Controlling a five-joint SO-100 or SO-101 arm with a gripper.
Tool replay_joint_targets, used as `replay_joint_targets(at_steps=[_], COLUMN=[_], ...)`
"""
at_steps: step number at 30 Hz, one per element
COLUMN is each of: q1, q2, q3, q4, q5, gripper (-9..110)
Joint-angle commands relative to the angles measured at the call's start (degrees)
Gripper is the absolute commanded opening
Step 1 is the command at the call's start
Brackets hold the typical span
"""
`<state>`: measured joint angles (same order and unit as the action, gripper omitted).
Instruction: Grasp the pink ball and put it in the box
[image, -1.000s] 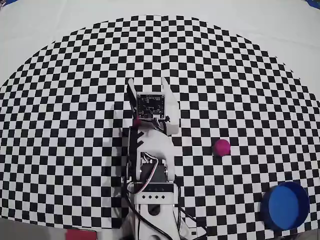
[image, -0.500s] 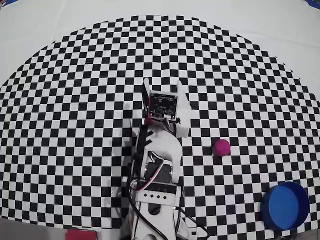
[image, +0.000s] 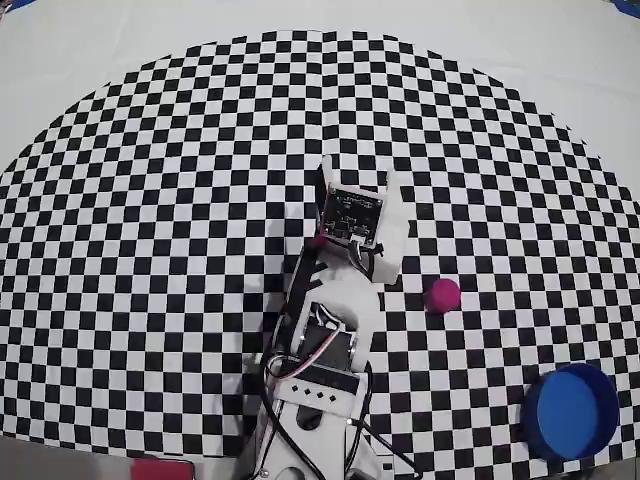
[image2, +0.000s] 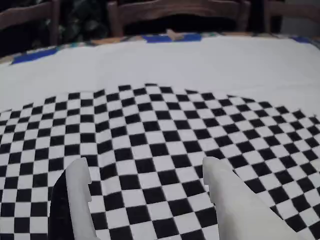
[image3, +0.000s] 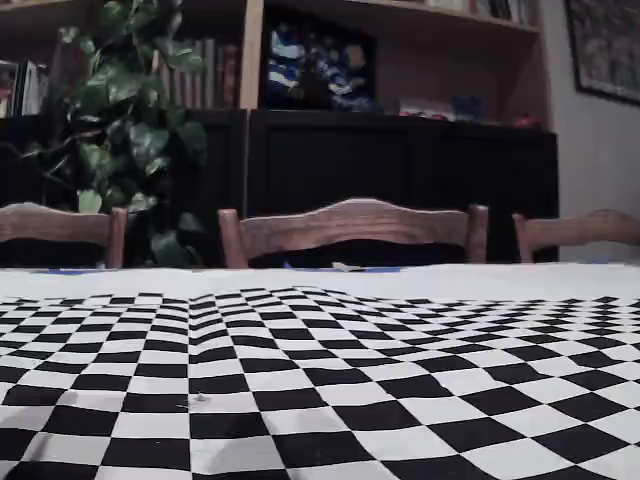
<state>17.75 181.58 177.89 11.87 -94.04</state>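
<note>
Overhead view: the white arm's fingers (image: 360, 172) have swung toward 3 o'clock, nearer the small magenta-pink ball (image: 443, 295), which sits unmoved on the checkered worktop (image: 150, 250). The round blue box (image: 570, 411) rests at 5 o'clock by the edge. Wrist view: the fingers (image2: 145, 175) are spread apart, empty, over bare checks.

Checkered mat (image: 150, 200) — pink ball (image: 443, 295); blue box (image: 571, 411)

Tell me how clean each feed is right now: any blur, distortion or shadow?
Overhead view: evenly lit, fairly sharp, pink ball and box crisp, checker rows bowed. Wrist view: soft; gripper fingers blurred, nothing between them. Fixed view: dim background, near checker squares blurred, neither ball nor arm visible.
</note>
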Motion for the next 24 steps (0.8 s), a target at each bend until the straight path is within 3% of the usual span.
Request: replay_joint_targets(at_steps=[1, 24], q1=[2.0, 19.2], q2=[-0.7, -0.8], q3=[0.4, 0.4], q4=[-1.1, -1.5], q5=[-0.4, -0.4], gripper=[26, 25])
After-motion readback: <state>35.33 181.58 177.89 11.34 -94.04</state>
